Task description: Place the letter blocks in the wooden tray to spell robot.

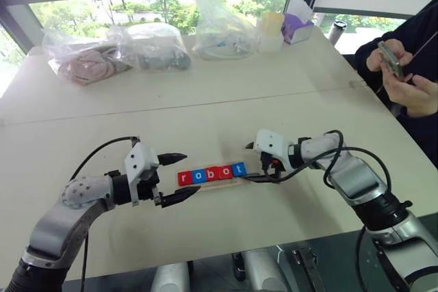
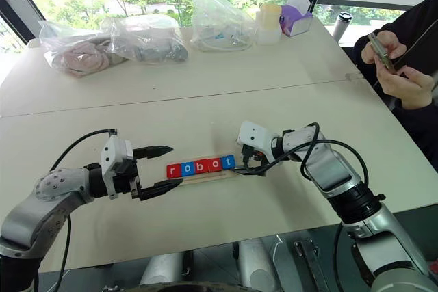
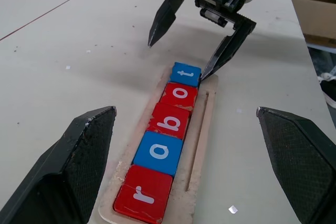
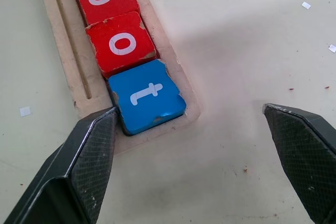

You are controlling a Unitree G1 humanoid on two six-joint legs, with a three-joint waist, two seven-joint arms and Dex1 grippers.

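We see all five blocks [image 3: 163, 140] in the tray [image 3: 202, 145], spelling robot, so task looks done. Left gripper [image 1: 172, 178] and right gripper [image 3: 191, 43] both spread, holding nothing; maybe only retreat left.

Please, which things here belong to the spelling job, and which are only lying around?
Job: letter blocks, all five in the wooden tray reading robot; left hand and right hand, both open.

Lying about: plastic bags, tissue box, cup.
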